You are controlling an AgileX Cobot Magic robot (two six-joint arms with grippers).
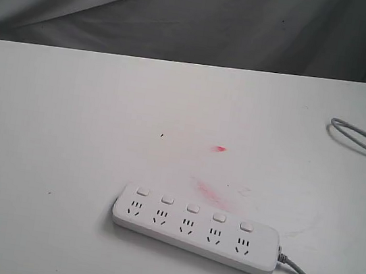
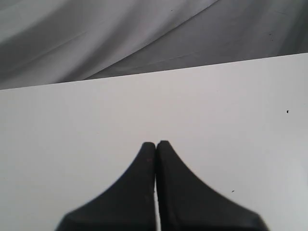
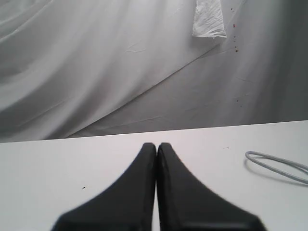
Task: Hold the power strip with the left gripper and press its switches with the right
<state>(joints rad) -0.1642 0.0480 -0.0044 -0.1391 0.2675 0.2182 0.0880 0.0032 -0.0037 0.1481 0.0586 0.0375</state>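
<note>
White table bears the power strip — left hand, right hand both closed.

Power strip on table

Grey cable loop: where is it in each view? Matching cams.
Exterior view: grey cable loop on the table, at the right edge.
Left wrist view: not in it.
Right wrist view: on the table, beyond the right gripper.
Shared landmark: table's far edge against the grey cloth.
</note>
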